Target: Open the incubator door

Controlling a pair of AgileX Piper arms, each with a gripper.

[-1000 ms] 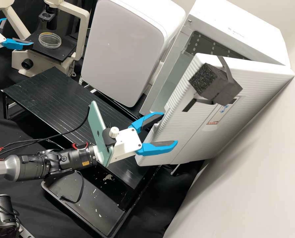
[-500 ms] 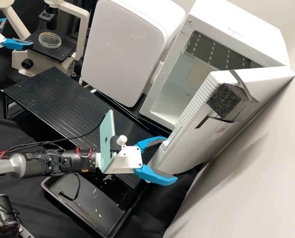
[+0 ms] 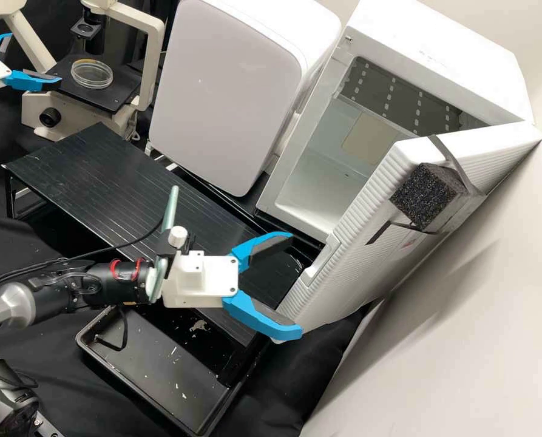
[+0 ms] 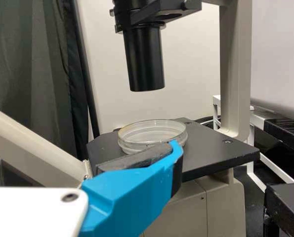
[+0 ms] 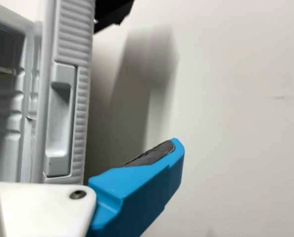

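White ribbed plastic faces the incubator door, open at right: probably stiff, light on its hinge, best drawn by the recessed handle (a ready finger-hold). Just left, the right gripper is spread, empty; far left, the left gripper gapes too.

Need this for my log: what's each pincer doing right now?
Left pincer: open, holding nothing, near the dish.
Right pincer: open, holding nothing, near the door.
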